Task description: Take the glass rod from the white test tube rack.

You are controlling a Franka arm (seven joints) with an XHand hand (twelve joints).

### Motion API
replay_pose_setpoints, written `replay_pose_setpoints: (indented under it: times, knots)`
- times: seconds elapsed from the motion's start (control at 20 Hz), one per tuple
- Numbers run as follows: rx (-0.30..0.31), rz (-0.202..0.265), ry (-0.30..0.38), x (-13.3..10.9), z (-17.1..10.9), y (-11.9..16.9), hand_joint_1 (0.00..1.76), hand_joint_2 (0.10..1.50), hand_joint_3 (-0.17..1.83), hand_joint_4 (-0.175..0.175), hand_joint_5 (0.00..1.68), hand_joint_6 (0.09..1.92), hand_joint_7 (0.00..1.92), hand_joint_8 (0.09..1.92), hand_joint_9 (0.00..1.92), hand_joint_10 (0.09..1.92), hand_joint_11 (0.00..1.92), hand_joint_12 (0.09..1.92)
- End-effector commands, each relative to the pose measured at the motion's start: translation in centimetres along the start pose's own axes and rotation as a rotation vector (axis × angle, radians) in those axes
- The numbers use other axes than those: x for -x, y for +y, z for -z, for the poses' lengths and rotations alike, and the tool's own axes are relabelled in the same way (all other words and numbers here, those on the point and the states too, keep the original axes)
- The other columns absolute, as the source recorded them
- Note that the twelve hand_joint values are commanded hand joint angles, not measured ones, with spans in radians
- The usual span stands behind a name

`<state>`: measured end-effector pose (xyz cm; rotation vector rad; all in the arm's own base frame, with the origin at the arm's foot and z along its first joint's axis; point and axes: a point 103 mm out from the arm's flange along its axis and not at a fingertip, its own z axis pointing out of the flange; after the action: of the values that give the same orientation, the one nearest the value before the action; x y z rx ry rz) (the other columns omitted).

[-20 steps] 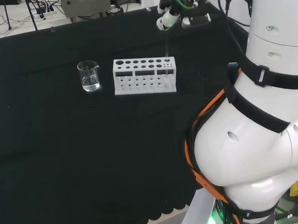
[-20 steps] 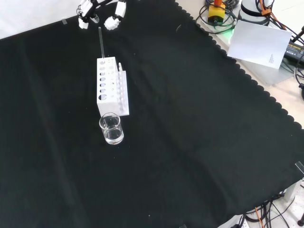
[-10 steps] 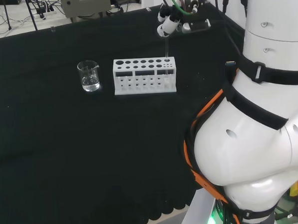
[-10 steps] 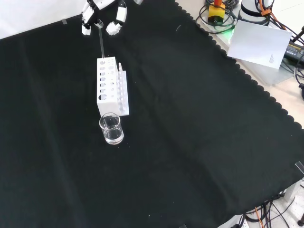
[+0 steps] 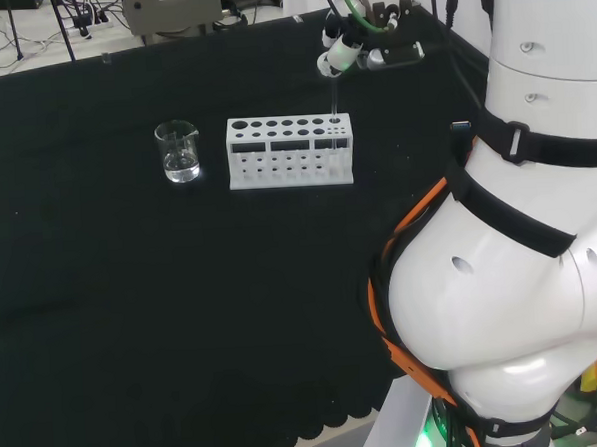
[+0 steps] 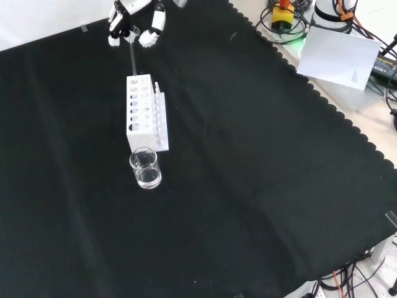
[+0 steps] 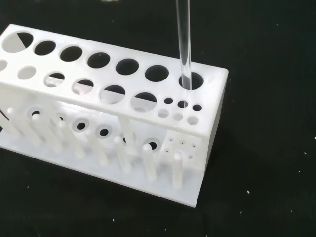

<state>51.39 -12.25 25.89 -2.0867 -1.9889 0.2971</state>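
A clear glass rod (image 6: 133,57) stands upright in an end hole of the white test tube rack (image 6: 141,113). That end is the rack's right in the head view and its far end in the front view. The hand (image 6: 133,20) hangs over the rod's top end, which reaches up into it. Whether the hand touches the rod is unclear. From the head view, the hand (image 5: 357,42) sits above and right of the rack (image 5: 290,154), with the rod (image 5: 333,99) below it. The wrist view shows the rod (image 7: 184,47) rising from a corner hole of the rack (image 7: 121,123).
A small glass beaker (image 6: 146,169) holding a little clear liquid stands just off the rack's other end, to its left in the head view (image 5: 179,153). Black cloth (image 6: 260,174) spreads wide around them. The arm's white links (image 5: 519,222) stand at the right of the head view.
The hand has stayed over the rod's top end. The rod, the rack and the beaker have not moved.
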Motion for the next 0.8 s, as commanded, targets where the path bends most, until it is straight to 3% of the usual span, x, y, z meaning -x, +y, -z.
replay_pose_setpoints:
  times: [0.05, 0.35, 0.65, 0.75, 0.8]
  knots:
    - [-0.007, 0.006, -0.005, -0.1, 0.0, 0.1, 0.80, 0.86, 0.68, -0.175, 0.39, 0.72, 1.00, 0.90, 1.21, 0.88, 0.58, 1.37]
    - [-0.003, 0.029, 0.015, -0.7, -0.5, 1.5, 0.93, 0.84, 0.70, -0.175, 0.48, 0.89, 1.04, 0.89, 1.27, 0.83, 0.66, 1.33]
    - [0.035, 0.032, -0.020, -1.1, -1.0, 2.4, 1.09, 0.78, 0.78, -0.175, 0.64, 0.99, 1.10, 0.93, 1.38, 0.82, 0.91, 1.25]
    - [0.051, 0.033, -0.023, -1.1, -1.6, 3.0, 1.11, 0.96, 0.46, -0.175, 0.76, 1.17, 1.13, 0.96, 1.42, 0.83, 1.01, 1.22]
    - [0.066, 0.032, -0.024, -1.0, -1.6, 3.1, 1.16, 1.02, 0.31, -0.175, 0.82, 1.17, 1.07, 1.02, 1.44, 0.85, 1.06, 1.21]
